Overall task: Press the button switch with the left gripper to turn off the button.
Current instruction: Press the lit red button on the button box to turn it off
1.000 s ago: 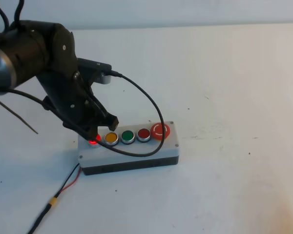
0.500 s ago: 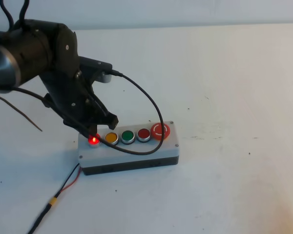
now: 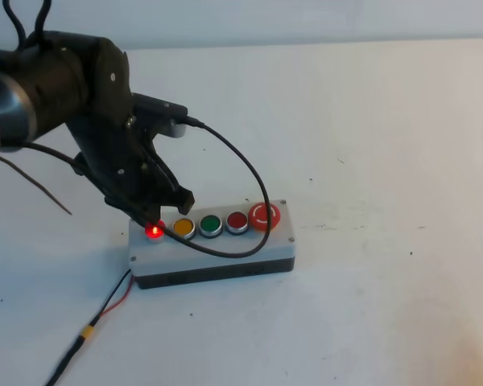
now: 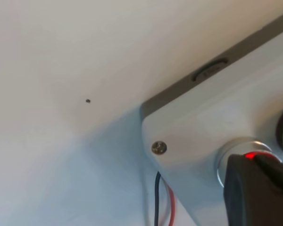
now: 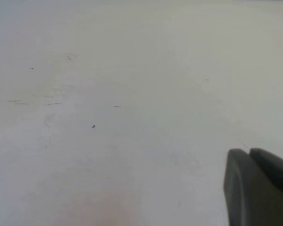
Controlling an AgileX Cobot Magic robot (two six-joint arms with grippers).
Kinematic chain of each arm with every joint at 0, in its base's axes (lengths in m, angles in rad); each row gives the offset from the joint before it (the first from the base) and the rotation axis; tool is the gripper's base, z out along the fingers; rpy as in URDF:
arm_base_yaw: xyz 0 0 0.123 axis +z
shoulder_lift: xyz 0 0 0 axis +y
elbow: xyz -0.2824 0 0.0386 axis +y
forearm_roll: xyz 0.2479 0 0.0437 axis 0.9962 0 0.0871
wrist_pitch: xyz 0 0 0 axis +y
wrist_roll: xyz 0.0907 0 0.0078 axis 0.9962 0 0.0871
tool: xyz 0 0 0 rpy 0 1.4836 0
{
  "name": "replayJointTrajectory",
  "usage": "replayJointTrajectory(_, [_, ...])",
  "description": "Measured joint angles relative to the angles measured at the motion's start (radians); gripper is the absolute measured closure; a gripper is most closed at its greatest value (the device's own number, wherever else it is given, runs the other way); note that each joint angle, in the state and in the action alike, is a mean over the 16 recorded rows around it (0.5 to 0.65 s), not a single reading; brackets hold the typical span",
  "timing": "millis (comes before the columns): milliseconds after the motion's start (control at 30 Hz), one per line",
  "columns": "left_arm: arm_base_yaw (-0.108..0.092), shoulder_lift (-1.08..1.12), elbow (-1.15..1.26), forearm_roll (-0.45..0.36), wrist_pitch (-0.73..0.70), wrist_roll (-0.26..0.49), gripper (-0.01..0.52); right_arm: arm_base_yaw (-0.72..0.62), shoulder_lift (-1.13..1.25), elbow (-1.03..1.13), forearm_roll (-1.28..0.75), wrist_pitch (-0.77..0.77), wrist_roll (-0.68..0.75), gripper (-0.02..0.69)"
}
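1. The left claw (image 3: pixel 154 219) sits right over the button switch (image 3: pixel 154 232), fingers pressed together.
2. The button glows red at the box's (image 3: pixel 217 253) left end, beside the yellow button (image 3: pixel 183 227).
3. A sideways slip could hit yellow instead.

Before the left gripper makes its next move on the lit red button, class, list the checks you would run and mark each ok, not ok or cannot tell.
1. left gripper above the button switch, not the yellow button: ok.
2. Button switch light off: not ok, it glows red.
3. Fingertip touching the cap: cannot tell; the left wrist view shows a dark fingertip covering it.
4. Looping black cable off the other buttons: not ok, it drapes over the button box.
5. Right gripper away from the box: ok, only bare table nearby.
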Motion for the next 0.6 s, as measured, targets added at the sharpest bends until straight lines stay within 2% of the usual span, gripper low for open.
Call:
replayJointTrajectory(267, [0.0, -0.172, 0.091, 0.0, -0.099, 0.015, 0.516, 0.0, 0.0, 0.0, 0.0, 0.0, 0.0, 0.681])
replayJointTrajectory(600, [0.0, -0.667, 0.46, -0.02, -0.388, 0.002, 0.516, 0.0, 0.0, 0.0, 0.0, 0.0, 0.0, 0.681])
